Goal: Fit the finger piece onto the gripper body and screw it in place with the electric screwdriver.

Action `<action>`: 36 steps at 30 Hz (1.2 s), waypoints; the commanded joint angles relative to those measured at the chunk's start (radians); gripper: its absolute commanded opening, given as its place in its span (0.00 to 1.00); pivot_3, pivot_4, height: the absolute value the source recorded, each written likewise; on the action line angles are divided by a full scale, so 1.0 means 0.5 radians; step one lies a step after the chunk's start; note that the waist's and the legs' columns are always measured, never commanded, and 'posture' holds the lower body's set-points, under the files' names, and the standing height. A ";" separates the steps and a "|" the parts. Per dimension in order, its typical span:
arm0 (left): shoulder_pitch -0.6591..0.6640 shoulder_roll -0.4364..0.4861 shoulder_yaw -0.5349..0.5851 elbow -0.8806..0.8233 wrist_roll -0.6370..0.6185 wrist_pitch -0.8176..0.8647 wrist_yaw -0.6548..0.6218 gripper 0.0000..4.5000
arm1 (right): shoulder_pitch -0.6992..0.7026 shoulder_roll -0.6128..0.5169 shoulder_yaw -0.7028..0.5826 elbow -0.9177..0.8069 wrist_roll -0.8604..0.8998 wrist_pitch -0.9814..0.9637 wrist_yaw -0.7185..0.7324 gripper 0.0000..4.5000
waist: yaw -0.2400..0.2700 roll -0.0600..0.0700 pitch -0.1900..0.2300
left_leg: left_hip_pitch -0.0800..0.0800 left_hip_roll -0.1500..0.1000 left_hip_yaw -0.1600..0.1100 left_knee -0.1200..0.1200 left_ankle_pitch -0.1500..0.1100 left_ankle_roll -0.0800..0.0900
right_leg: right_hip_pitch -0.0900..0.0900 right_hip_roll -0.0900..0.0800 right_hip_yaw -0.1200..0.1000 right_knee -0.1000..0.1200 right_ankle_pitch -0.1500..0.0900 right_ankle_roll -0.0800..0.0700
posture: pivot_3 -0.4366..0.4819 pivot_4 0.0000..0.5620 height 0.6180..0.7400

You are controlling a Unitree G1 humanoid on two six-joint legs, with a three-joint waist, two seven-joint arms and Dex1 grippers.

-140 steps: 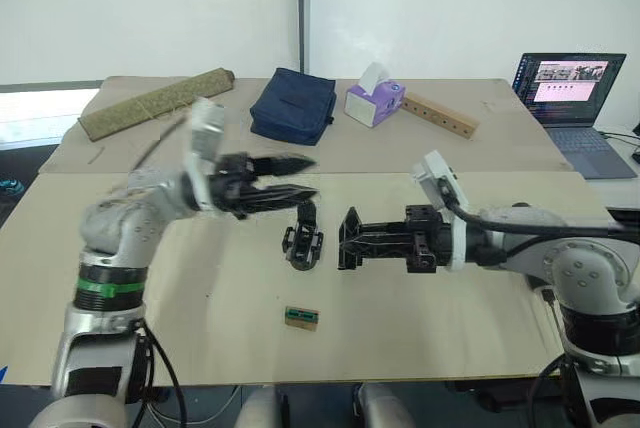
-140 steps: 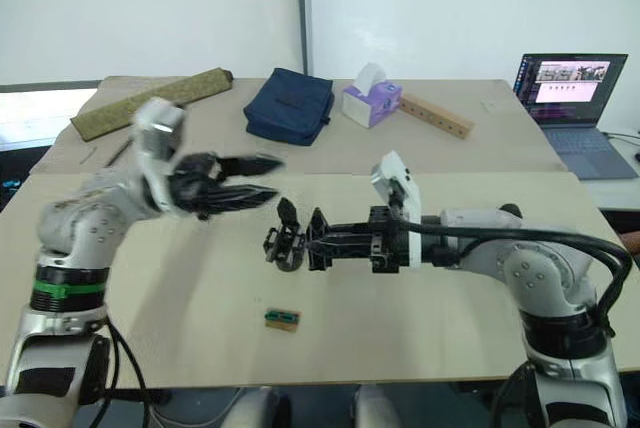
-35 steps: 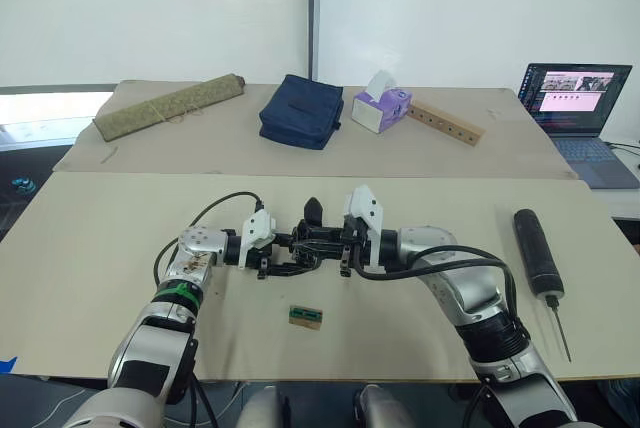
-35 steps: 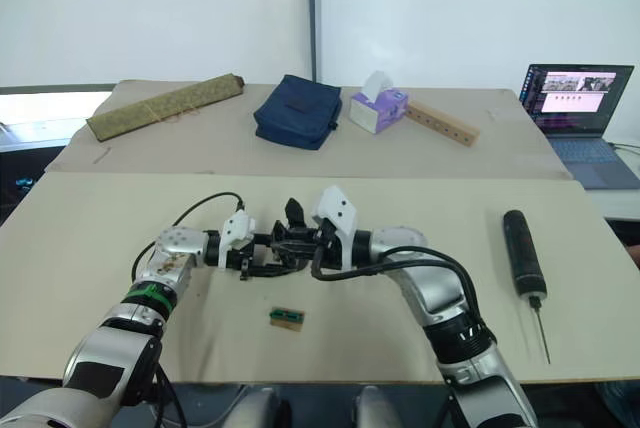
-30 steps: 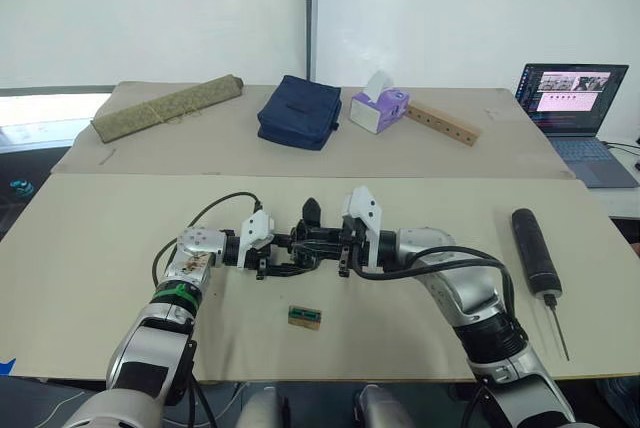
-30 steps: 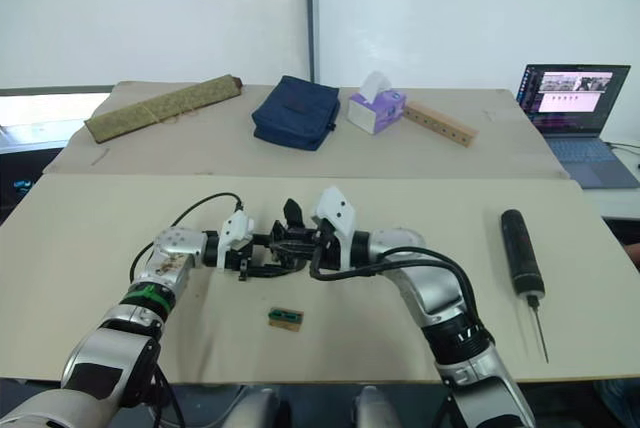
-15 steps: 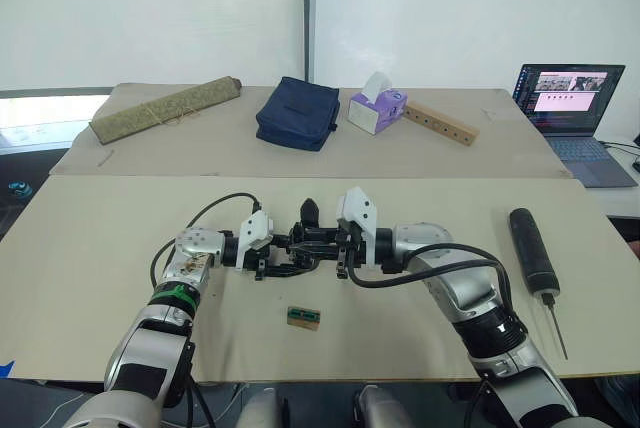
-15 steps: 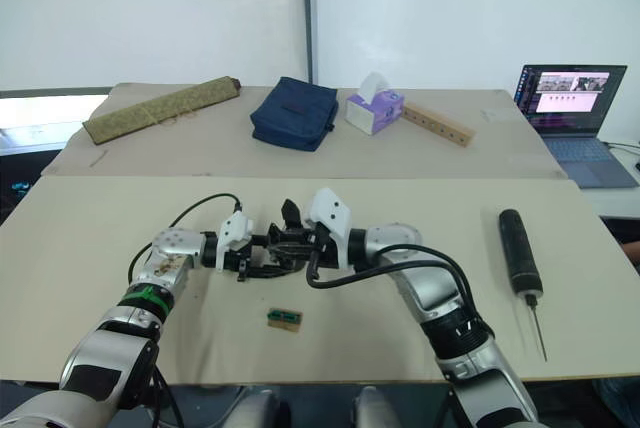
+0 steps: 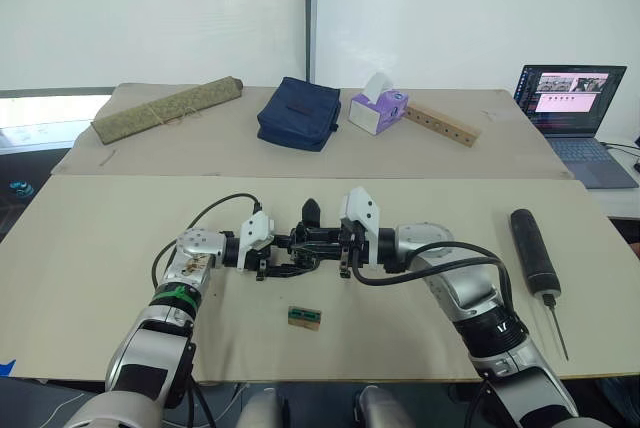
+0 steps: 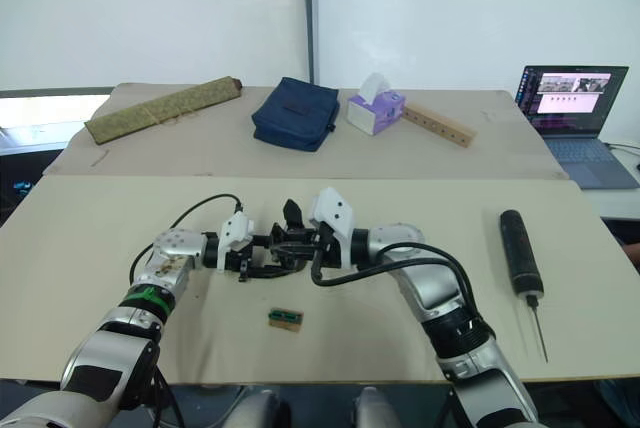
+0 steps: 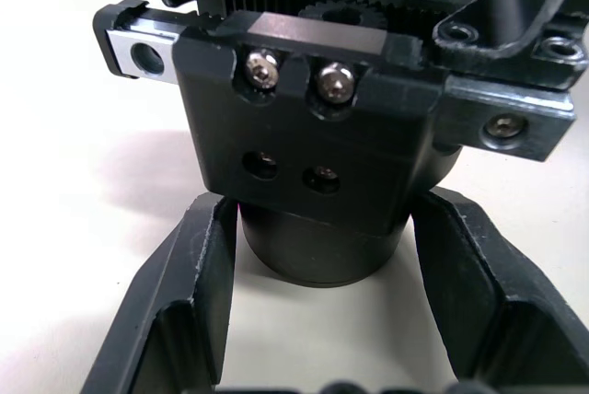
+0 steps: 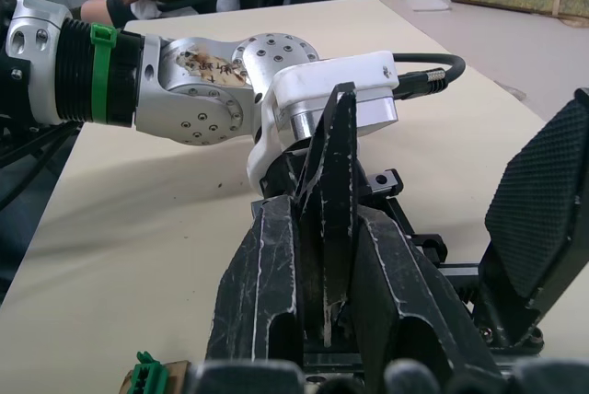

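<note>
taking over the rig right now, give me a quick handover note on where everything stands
Left end effector: fingers either side of the gripper body at its round motor end; they touch it on both sides, so it is clamped.
Right end effector: shut on the finger piece, held at the gripper body.
Electric screwdriver: lying on the table to the robot's right, untouched.
Done: both parts brought together. Left: seat the finger piece, fetch the screwdriver, drive the screws.
</note>
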 commanded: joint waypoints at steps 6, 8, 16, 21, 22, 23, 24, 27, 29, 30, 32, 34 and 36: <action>0.044 -0.018 -0.068 0.056 0.083 0.001 -0.010 0.51 | 0.015 0.092 -0.145 -0.011 0.182 -0.205 0.137 0.53 | 0.000 0.000 0.000 | -0.003 0.000 0.000 0.000 0.000 0.000 | -0.003 0.000 0.000 0.000 0.000 0.000 | 0.48 0.27 1.00; 0.040 -0.017 -0.067 0.066 0.089 -0.003 0.006 0.51 | 0.004 0.075 -0.169 -0.033 0.204 -0.253 0.182 0.68 | 0.002 0.000 0.000 | -0.003 -0.001 -0.001 0.000 0.000 0.000 | -0.002 0.000 0.000 -0.001 0.000 0.000 | 0.48 0.27 1.00; -0.004 -0.026 -0.027 0.114 0.076 0.060 0.100 0.74 | -0.003 0.028 -0.252 -0.155 0.268 -0.286 0.222 1.00 | 0.007 0.000 0.000 | -0.002 0.000 -0.001 0.000 0.000 0.000 | -0.002 0.000 0.000 0.000 0.000 0.000 | 0.48 0.27 1.00; 0.004 -0.007 -0.003 0.112 0.059 0.071 0.113 0.99 | 0.017 -0.017 -0.337 -0.288 0.320 -0.254 0.198 1.00 | 0.008 0.001 0.001 | -0.002 0.000 -0.001 0.000 0.000 0.000 | -0.002 0.000 0.000 0.001 0.000 0.000 | 0.48 0.27 1.00; 0.006 -0.001 0.003 0.109 0.050 0.082 0.103 0.99 | 0.021 -0.029 -0.350 -0.311 0.332 -0.240 0.195 1.00 | 0.008 0.001 0.001 | -0.002 0.000 -0.001 0.000 0.000 0.000 | -0.002 0.000 0.000 0.001 0.000 0.000 | 0.48 0.27 1.00; 0.017 0.019 0.009 0.099 0.048 0.075 0.096 0.99 | 0.037 -0.059 -0.377 -0.353 0.349 -0.226 0.188 1.00 | 0.006 0.001 0.001 | -0.002 0.000 -0.001 0.000 0.000 0.000 | -0.002 0.000 0.000 0.001 0.000 0.000 | 0.48 0.27 1.00; 0.025 0.033 0.011 0.091 0.049 0.068 0.092 0.99 | 0.048 -0.081 -0.393 -0.381 0.362 -0.216 0.181 1.00 | 0.004 0.001 0.001 | -0.002 0.000 -0.001 0.000 0.000 0.000 | -0.002 0.000 0.000 0.001 0.000 0.000 | 0.48 0.27 1.00; 0.081 0.114 0.050 0.024 0.004 0.070 0.018 0.99 | 0.131 -0.196 -0.511 -0.526 0.443 -0.136 0.146 1.00 | -0.007 0.001 0.001 | -0.002 0.001 -0.001 0.000 0.000 0.000 | -0.003 0.001 0.000 0.001 0.000 0.000 | 0.48 0.27 1.00; 0.123 0.174 0.086 -0.030 -0.035 0.074 -0.014 0.99 | 0.206 -0.281 -0.603 -0.631 0.503 -0.081 0.105 1.00 | -0.021 0.000 0.001 | -0.002 0.002 -0.002 -0.002 0.000 0.000 | -0.005 0.001 0.001 0.001 -0.001 -0.001 | 0.48 0.27 1.00; 0.153 0.220 0.117 -0.077 -0.072 0.112 -0.048 0.99 | 0.275 -0.347 -0.688 -0.702 0.571 0.000 0.068 1.00 | -0.029 0.000 0.001 | -0.002 0.003 -0.003 -0.004 0.000 0.000 | -0.006 0.002 0.003 0.001 -0.001 -0.002 | 0.48 0.27 1.00; 0.240 0.322 0.248 -0.242 -0.234 0.032 -0.148 0.99 | 0.523 -0.480 -0.958 -0.851 0.579 0.019 -0.040 1.00 | -0.038 0.000 0.002 | 0.000 0.004 -0.007 -0.011 0.000 0.000 | -0.008 0.002 0.004 0.000 -0.002 -0.005 | 0.48 0.27 1.00; 0.312 0.373 0.354 -0.408 -0.378 0.028 -0.200 0.99 | 0.713 -0.535 -1.160 -0.944 0.584 0.027 -0.165 1.00 | -0.039 0.000 0.005 | 0.000 0.006 -0.011 -0.016 0.000 0.000 | -0.010 0.003 0.003 0.000 -0.004 -0.007 | 0.48 0.27 1.00; 0.419 0.463 0.379 -0.617 -0.441 0.195 -0.227 0.99 | 0.968 -0.572 -1.375 -1.023 0.563 0.008 -0.236 1.00 | -0.019 0.000 0.011 | -0.001 0.006 -0.011 -0.016 0.000 0.000 | -0.012 0.003 0.002 0.001 -0.005 -0.008 | 0.48 0.27 1.00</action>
